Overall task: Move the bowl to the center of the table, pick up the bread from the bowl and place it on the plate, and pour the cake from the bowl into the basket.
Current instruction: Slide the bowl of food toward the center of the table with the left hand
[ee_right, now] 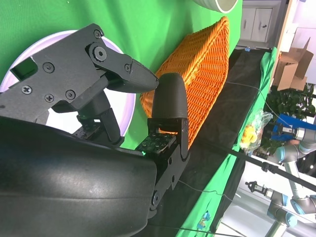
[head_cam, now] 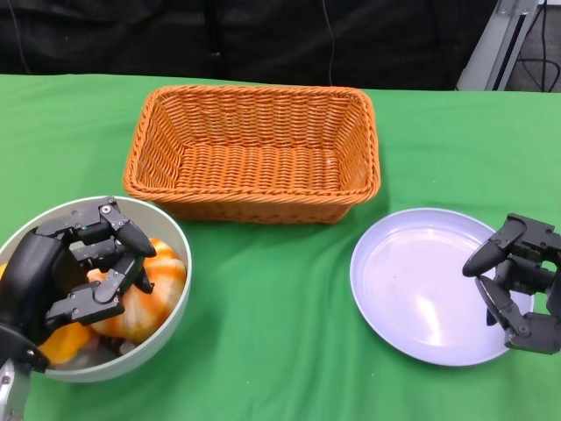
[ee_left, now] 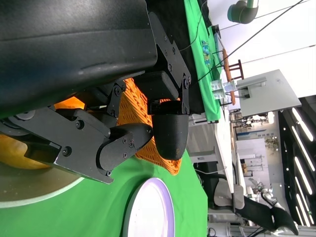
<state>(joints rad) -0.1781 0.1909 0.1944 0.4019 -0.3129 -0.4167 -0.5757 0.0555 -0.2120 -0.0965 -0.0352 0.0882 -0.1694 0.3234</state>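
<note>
Head view: left hand (head_cam: 74, 267) hovers above the bowl (head_cam: 171, 232), fingers curled over the orange bread (head_cam: 162, 276); whether it grips cannot be told. Right hand (head_cam: 517, 281) over the plate's (head_cam: 412, 272) right edge, fingers closed, empty. Basket (head_cam: 254, 149) beyond both hands.

Right wrist view: fingers (ee_right: 168, 98) closed, nothing held.

Left wrist view: fingers (ee_left: 170, 131) above the bowl (ee_left: 34, 190); contact unclear.

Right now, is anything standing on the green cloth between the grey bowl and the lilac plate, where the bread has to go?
Nothing visible does. Bare green cloth separates the grey round bowl from the lilac round plate; the orange wicker basket stands behind.
</note>
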